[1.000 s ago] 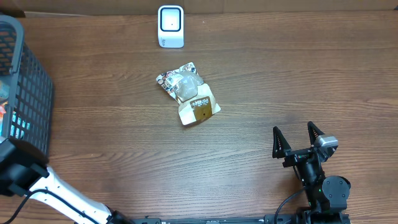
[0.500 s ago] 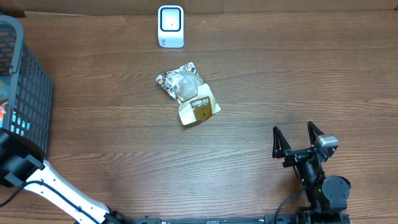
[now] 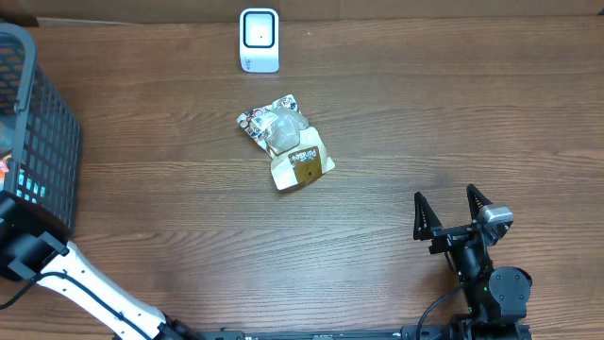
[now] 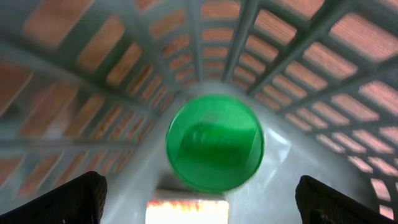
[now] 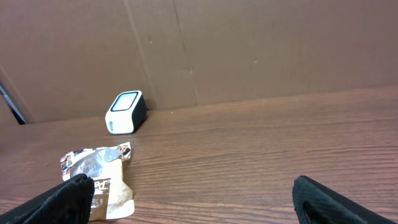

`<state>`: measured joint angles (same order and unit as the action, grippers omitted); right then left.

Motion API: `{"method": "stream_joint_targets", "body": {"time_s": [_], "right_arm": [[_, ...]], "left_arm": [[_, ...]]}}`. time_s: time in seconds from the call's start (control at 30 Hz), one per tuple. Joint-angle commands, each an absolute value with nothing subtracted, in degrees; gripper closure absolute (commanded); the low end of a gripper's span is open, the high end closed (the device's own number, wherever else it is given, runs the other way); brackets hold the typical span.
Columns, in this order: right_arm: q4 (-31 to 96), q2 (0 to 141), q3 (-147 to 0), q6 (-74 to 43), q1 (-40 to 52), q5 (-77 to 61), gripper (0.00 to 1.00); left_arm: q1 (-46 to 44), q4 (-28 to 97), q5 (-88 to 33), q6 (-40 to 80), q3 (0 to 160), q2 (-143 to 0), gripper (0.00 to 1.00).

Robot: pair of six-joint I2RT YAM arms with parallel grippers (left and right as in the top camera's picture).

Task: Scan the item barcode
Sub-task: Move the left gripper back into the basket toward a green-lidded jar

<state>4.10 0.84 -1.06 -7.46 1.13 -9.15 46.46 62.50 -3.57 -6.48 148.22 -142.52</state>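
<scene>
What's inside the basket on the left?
A blurred round green object shows inside the basket, seen from the left wrist. Other contents are mostly hidden by the mesh.

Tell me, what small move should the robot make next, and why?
Probably lower the left end effector onto the round green object inside the dark plastic mesh basket: its jaws stand wide open above it, holding nothing, and nothing is held up to the white box-shaped scanner.

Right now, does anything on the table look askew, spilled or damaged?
Only the snack packet: it lies crumpled and skewed mid-table, a little way from the scanner. Nothing looks spilled or broken.
</scene>
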Motion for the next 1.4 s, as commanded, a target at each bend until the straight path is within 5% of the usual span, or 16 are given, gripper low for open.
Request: {"method": "stream_joint_targets", "body": {"time_s": [0.0,0.37,1.1,1.37], "right_arm": [[3.9,0.2,-0.4,-7.4,1.0,-9.1,0.00],[3.9,0.2,-0.4,-7.4,1.0,-9.1,0.00],[3.9,0.2,-0.4,-7.4,1.0,-9.1,0.00],[3.9,0.2,-0.4,-7.4,1.0,-9.1,0.00]], "left_arm": [[44.7,59.2,-2.9,-8.6,144.9,-143.2,0.00],[42.7,53.6,8.9,-6.6,138.3,-143.2,0.00],[42.6,55.2,7.6,1.1,138.6,-139.6,0.05],[43.1,58.8,15.6,6.5,138.5,-137.5,0.02]]}}
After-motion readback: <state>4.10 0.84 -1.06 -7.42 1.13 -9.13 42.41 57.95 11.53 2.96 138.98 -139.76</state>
